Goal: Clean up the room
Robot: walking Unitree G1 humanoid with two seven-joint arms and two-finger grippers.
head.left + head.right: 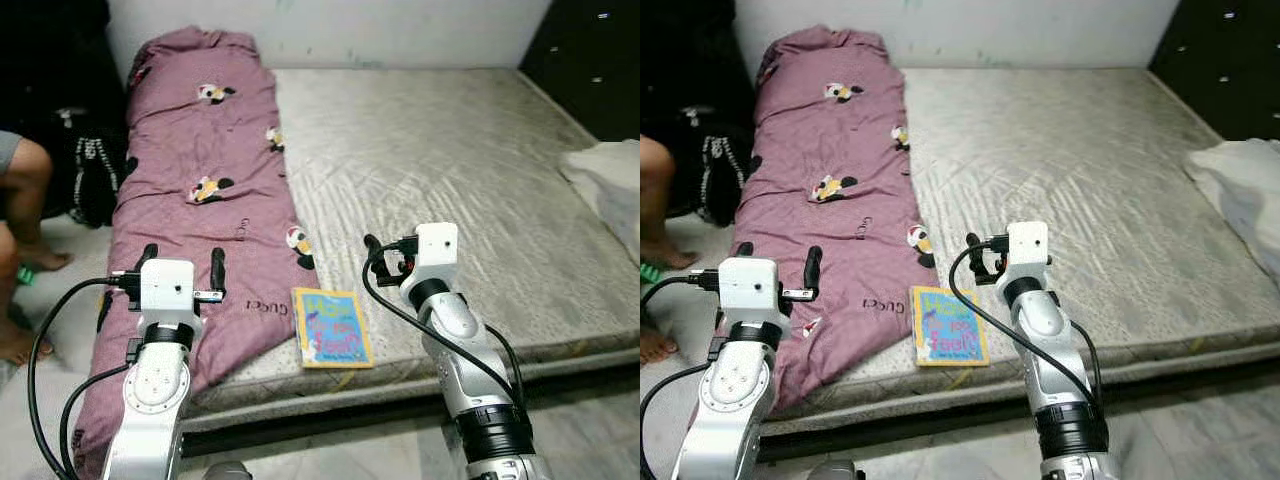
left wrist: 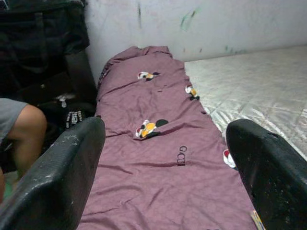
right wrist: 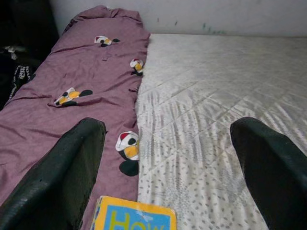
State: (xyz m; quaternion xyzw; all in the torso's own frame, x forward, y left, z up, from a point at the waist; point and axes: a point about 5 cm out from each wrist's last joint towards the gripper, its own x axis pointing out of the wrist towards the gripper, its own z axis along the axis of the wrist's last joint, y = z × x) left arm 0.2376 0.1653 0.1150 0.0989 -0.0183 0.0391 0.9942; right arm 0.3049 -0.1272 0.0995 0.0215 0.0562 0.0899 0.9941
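A low bed with a bare grey quilted mattress (image 1: 440,170) fills the scene, set against a pale wall (image 1: 330,30). Along the mattress's left side lies a long mauve blanket (image 1: 200,170) printed with small cartoon figures, its near end hanging over the front edge of the bed. Just beside the blanket's right edge, near the front rim of the mattress, a thin yellow-bordered blue picture book (image 1: 332,328) lies flat with its cover up. The left claw (image 1: 180,268) is raised over the near part of the blanket, its two black fingers spread wide with nothing between them; in the left wrist view the fingers (image 2: 53,172) frame the blanket running away toward the wall. The right claw (image 1: 385,258) hangs above the mattress just beyond and to the right of the book, and its fingers (image 3: 57,177) are likewise wide apart and hold nothing, with the top edge of the book showing between them. At the far left a person's bare legs (image 1: 25,200) stand on the floor beside a dark bag (image 1: 95,175). A white cloth (image 1: 610,185) rests at the mattress's right edge.
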